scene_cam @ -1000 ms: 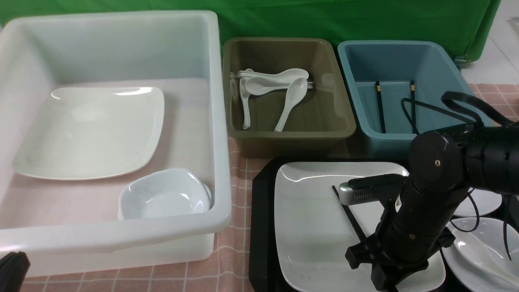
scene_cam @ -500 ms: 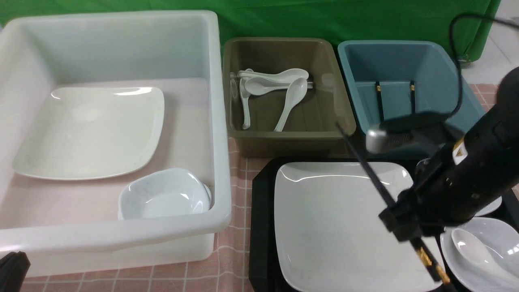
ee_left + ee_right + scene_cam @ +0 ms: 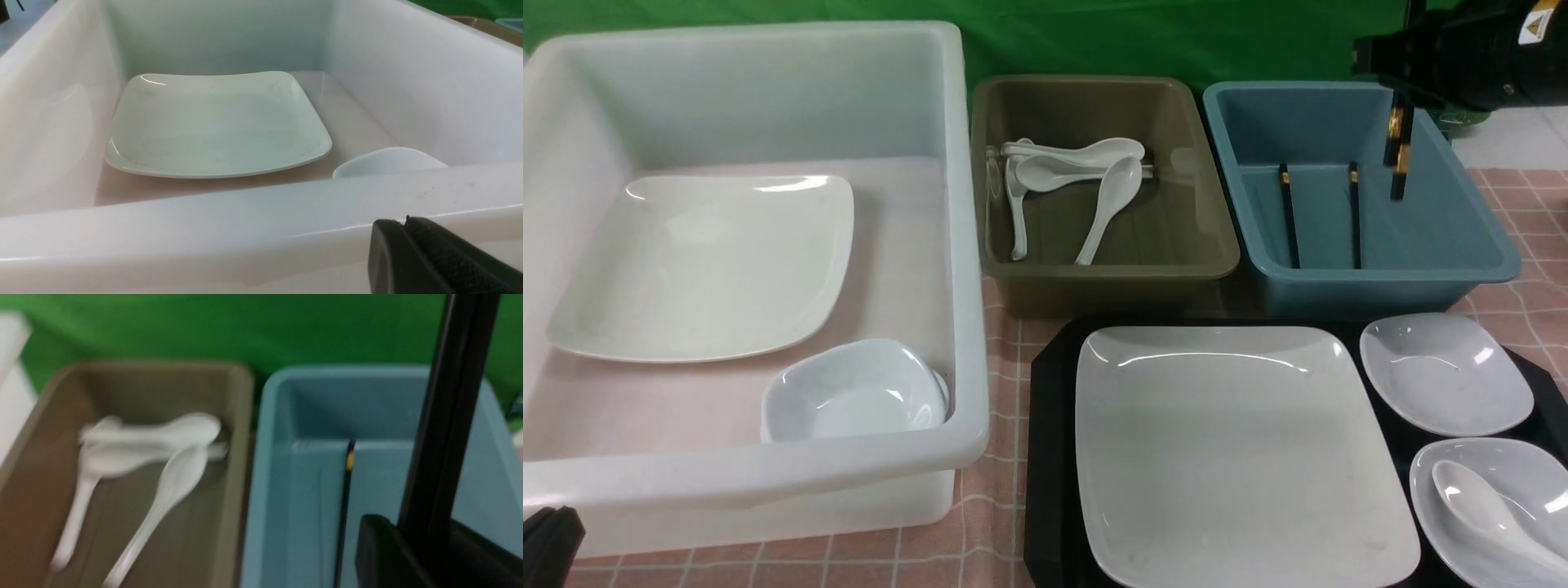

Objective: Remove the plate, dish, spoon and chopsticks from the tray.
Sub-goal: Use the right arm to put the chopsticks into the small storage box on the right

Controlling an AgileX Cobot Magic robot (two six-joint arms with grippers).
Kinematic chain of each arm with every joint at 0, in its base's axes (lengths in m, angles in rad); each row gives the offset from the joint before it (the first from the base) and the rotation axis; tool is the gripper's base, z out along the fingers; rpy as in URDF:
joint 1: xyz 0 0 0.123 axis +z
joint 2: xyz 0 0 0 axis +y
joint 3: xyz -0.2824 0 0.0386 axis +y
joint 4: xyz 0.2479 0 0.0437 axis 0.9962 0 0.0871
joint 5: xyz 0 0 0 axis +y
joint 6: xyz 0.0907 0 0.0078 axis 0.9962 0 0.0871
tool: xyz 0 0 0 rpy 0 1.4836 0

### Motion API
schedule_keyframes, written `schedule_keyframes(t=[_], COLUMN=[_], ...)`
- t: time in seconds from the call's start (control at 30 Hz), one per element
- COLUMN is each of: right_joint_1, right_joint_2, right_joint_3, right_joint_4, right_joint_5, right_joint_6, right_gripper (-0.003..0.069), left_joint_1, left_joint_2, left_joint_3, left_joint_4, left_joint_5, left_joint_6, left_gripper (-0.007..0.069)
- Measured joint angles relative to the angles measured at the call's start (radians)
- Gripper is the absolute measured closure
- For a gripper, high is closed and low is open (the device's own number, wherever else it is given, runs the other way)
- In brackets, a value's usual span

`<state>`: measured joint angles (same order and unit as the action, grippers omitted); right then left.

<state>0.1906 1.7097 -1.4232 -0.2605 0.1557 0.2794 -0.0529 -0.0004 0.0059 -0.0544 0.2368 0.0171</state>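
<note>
The large white plate point(image 3: 1241, 457) lies on the black tray point(image 3: 1049, 457). On the tray's right side sit a small white dish point(image 3: 1445, 371) and a second dish point(image 3: 1527, 490) holding the white spoon point(image 3: 1474, 502). My right gripper point(image 3: 1396, 86) point(image 3: 421, 531) is shut on the black chopsticks point(image 3: 1398, 155) point(image 3: 453, 416), which hang nearly upright above the blue tub point(image 3: 1486, 265). My left gripper point(image 3: 404, 222) is shut and empty, low in front of the white bin's near wall point(image 3: 204, 228); in the front view only a dark corner of it point(image 3: 547, 543) shows.
The white bin point(image 3: 968, 327) holds a second large plate point(image 3: 703, 261) and a small dish point(image 3: 849, 400). The olive tub point(image 3: 1209, 204) contains several white spoons point(image 3: 1078, 175). Two black sticks point(image 3: 1286, 216) lie in the blue tub. A green backdrop stands behind.
My right arm lifted the chopsticks off the plate and carried them up and back over the blue tub, uncovering the dishes on the tray's right side. The left arm stayed put.
</note>
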Motion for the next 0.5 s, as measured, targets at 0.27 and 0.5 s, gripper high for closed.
schedule_keyframes(t=[0.27, 0.5], right_joint_1=[-0.080, -0.087], right_joint_2=[0.241, 0.356], right_joint_3=[-0.017, -0.017], right_joint_4=[0.000, 0.000], right_joint_5=[-0.227, -0.215], right_joint_6=[0.002, 0.043], right_gripper=[0.0487, 0.0329], left_joint_1=[0.000, 0.000], left_joint_2=[0.000, 0.000], left_joint_3=[0.000, 0.000], left_joint_4=[0.000, 0.000], left_joint_5=[0.000, 0.000], left_joint_6=[0.001, 0.001], left_gripper=[0.0606, 0.0606])
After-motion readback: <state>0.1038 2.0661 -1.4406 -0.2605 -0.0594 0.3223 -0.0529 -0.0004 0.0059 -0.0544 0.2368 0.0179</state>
